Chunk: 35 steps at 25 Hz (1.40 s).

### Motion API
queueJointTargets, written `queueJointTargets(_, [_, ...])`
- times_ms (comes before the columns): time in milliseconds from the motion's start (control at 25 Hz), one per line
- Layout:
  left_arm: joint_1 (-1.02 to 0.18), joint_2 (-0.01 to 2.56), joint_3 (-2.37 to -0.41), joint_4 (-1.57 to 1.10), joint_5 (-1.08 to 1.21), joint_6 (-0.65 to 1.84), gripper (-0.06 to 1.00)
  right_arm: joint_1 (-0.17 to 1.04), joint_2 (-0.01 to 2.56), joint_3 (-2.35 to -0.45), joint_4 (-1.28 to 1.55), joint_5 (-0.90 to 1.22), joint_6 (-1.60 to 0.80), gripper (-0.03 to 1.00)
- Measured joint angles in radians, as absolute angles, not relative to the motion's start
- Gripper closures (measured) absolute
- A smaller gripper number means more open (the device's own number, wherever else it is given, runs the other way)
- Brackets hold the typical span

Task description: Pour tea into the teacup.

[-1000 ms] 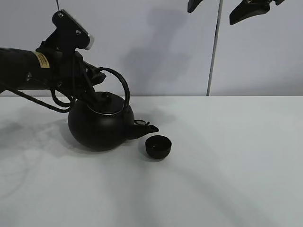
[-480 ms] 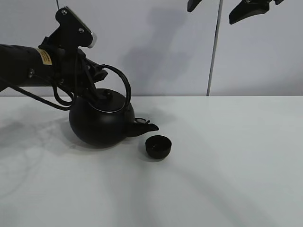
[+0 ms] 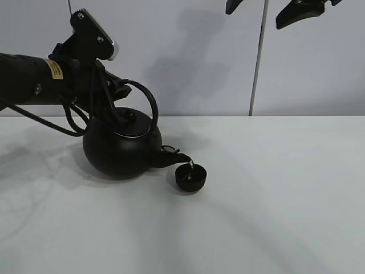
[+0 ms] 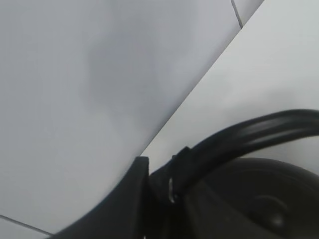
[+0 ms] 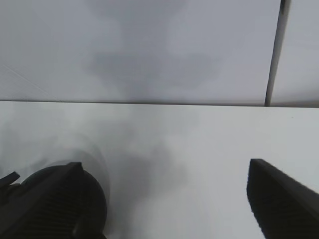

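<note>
The big round black kettle (image 3: 121,149) hangs by its arched handle (image 3: 149,103), tilted with its spout (image 3: 178,154) down over the near rim of the teacup (image 3: 191,177). The teacup is small, matte black and stands on the white table (image 3: 274,188). A small pale glint shows between spout tip and cup. My left gripper (image 3: 116,89) is shut on the kettle's handle; the left wrist view shows the gripper (image 4: 160,185) clamped on the handle (image 4: 249,133) above the kettle's lid (image 4: 264,209). My right gripper (image 3: 263,8) is open and empty, high above the table, and also shows in the right wrist view (image 5: 167,199).
A grey back wall with a dark vertical seam (image 3: 258,63) stands behind the table. The left arm (image 3: 28,80) and its cable (image 3: 68,123) reach in from the left edge. White tabletop extends to the right and front of the cup.
The kettle has shifted slightly right and tipped further, bringing the spout tip down over the teacup's rim. A pale glint now shows at the spout. The right gripper has not moved.
</note>
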State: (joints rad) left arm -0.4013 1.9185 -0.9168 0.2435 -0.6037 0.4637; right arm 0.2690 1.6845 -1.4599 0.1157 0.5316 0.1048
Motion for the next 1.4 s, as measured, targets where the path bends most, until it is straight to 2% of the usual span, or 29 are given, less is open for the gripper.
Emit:
queueJointTargets(1080, [-0.401,1.918,-0.917,0.246,-0.602,0.5,0.84,0.269,1.684,-1.46,0.116,0.532,0.105,0.35])
queueJointTargets(1400, [-0.401,1.918,-0.917,0.227,-0.598,0.407,0.84,0.269,1.684,-1.46,0.116,0.532,0.105,0.35])
